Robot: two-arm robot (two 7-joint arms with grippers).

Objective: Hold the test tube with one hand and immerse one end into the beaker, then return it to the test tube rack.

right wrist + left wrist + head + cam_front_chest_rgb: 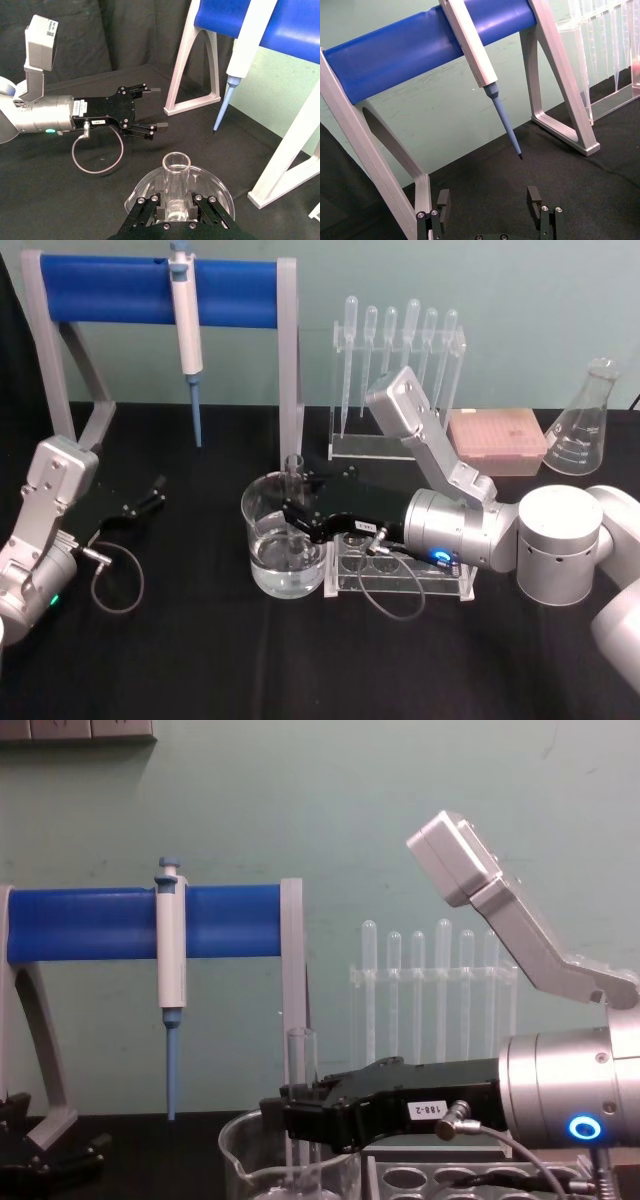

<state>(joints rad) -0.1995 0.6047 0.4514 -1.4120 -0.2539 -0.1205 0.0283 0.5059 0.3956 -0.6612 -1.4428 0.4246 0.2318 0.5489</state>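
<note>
The test tube (293, 472) stands upright with its lower part inside the beaker (250, 508), which holds some clear water. My right gripper (293, 512) is shut on the test tube at mid-height, reaching in from the right over the beaker's rim. In the right wrist view the tube's open mouth (176, 162) rises between the fingers (149, 206), with the beaker (145, 184) below. The chest view shows the tube (301, 1055) above the gripper (300, 1115) and the beaker (240, 1145). Whether the tube's end touches the water is unclear. My left gripper (148, 502) rests open at the far left (489, 199).
A clear rack with round holes (400, 578) stands right beside the beaker, under my right wrist. Behind are a blue-barred stand (110, 290) holding a white-and-blue pipettor (185, 320), a pipette rack (400, 360), a pink tip box (497, 440) and a conical flask (585, 425).
</note>
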